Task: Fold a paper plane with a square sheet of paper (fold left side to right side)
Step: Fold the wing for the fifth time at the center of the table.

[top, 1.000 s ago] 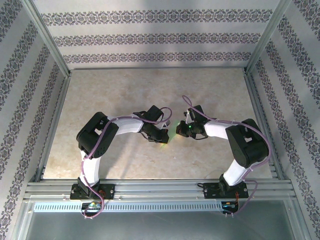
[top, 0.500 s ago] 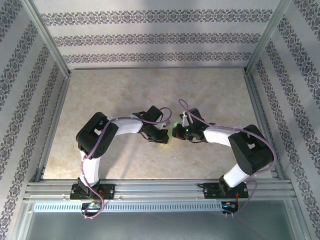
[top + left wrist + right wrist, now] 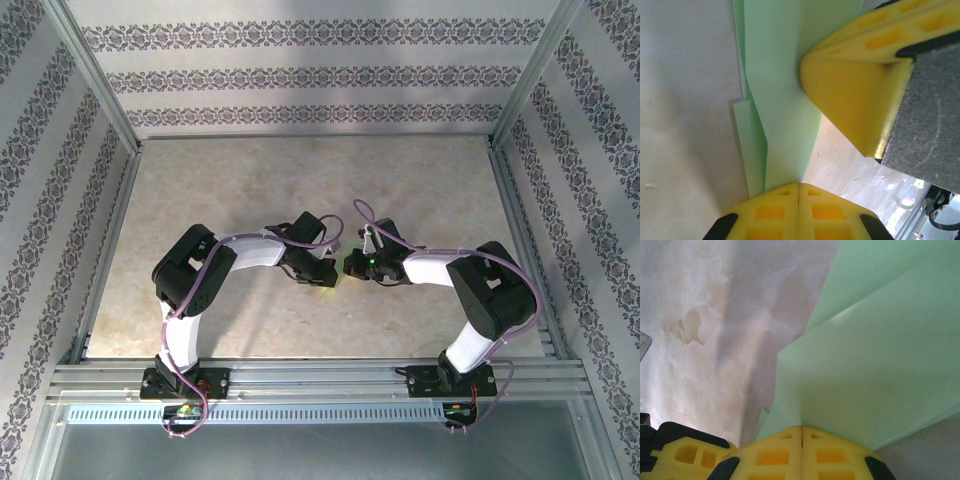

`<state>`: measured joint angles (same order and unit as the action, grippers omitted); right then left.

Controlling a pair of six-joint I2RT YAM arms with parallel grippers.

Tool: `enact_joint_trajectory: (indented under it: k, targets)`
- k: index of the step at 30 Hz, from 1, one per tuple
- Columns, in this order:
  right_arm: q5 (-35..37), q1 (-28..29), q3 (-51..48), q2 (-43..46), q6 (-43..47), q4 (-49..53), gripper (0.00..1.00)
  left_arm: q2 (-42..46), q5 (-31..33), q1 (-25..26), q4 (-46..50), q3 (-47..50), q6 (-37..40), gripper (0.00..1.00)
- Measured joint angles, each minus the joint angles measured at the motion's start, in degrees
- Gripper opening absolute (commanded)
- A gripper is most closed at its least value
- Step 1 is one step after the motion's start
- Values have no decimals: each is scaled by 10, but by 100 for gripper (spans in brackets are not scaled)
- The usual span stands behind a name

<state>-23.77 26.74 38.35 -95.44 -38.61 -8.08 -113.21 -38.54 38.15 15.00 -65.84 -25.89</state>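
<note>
The pale green paper, folded into overlapping layers, lies on the marble table between both arms; a sliver of it shows in the top view. My left gripper is shut, its yellow tips touching the paper's near end. My right gripper is shut too, its tips set on a broad folded layer. I cannot tell if paper is pinched inside either pair of tips. In the top view the left gripper and right gripper nearly meet. The right gripper's finger looms over the paper in the left wrist view.
The marble tabletop is bounded by aluminium rails at the front and patterned walls on three sides. Both forearms arch inward over the middle of the table.
The right gripper has slid left toward the left gripper, closing the gap between them. The left arm has stayed put. Both grippers stayed shut.
</note>
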Motion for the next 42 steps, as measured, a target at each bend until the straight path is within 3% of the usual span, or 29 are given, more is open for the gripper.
enact_joint_trajectory:
  k: [11, 34, 42]
  targets:
    - [-16, -34, 0, -3, 16, 0, 0, 0, 2, 0, 0, 0, 0, 0]
    - [-41, -169, 33, -23, 66, 36, 0, 1, -1, 0, -11, 6, 0, 0]
    - [-38, -180, 51, -31, 72, 53, 0, 2, -1, 0, -14, 9, 0, 0]
